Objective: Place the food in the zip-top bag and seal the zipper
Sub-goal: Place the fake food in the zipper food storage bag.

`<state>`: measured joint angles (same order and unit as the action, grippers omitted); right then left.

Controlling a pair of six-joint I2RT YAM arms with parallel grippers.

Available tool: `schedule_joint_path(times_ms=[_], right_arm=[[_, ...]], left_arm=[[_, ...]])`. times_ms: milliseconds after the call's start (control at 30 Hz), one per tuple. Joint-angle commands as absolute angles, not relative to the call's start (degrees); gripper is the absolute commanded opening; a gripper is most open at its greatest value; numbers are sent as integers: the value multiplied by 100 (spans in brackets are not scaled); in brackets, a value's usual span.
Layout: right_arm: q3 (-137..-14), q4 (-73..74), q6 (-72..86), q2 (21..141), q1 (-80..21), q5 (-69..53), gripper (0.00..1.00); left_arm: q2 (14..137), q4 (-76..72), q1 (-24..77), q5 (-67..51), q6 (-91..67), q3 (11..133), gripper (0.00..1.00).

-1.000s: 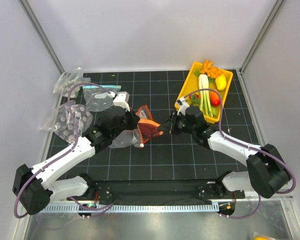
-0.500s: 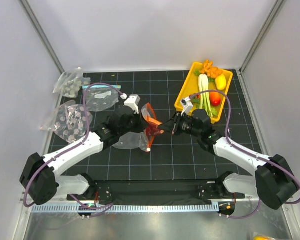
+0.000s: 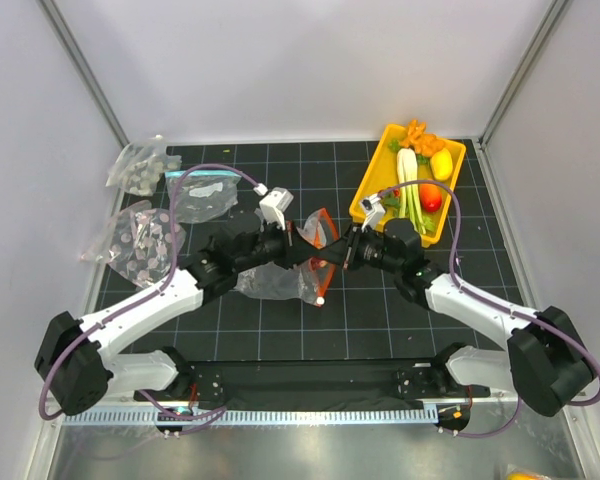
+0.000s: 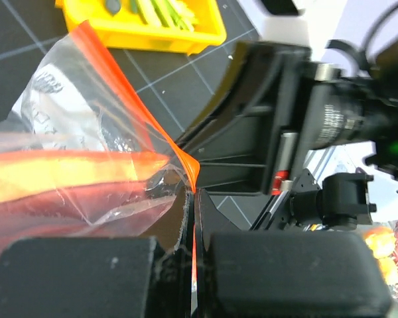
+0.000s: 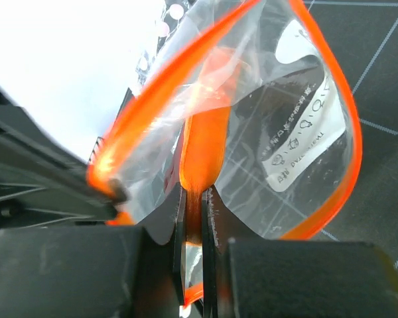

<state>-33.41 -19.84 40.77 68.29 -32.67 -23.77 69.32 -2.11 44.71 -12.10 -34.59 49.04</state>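
The clear zip-top bag hangs at table centre with its orange-red zipper open as a loop. My left gripper is shut on the zipper's edge, pinched between the jaws. My right gripper is shut on an orange carrot piece, which reaches into the bag's mouth; the zipper rings it. An orange and a dark-red shape show through the plastic. More food lies in the yellow tray.
A clear bag with a light-blue strip and two bags of grey dotted pieces lie at the left. The tray holds a tomato, a white-green stalk and yellow pieces. White walls enclose the black gridded mat.
My left gripper has moved right with the bag, bringing the open mouth over the carrot piece in my right gripper. The right gripper shifted slightly right early on, then held still.
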Motion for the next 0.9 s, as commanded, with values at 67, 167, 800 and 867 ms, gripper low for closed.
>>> schedule_joint_path(times_ms=[67,167,800,867], right_arm=[[-3401,-2514,4096,6768,-3296,-2637,1],[-3358,-2251,3920,6487,-3296,-2278,1],[-3445,-1644,3612,6303,-3287,-1661,1],[-3489,-1521,3577,6232,-3287,-1748,1]], left_arm=[[6636,-300,4562,-845,-3155,4966,0],[6671,-255,4562,-834,-3146,4966,0],[6829,-18,4825,-479,-2409,5168,0],[6952,165,4825,-116,-2329,5221,0]])
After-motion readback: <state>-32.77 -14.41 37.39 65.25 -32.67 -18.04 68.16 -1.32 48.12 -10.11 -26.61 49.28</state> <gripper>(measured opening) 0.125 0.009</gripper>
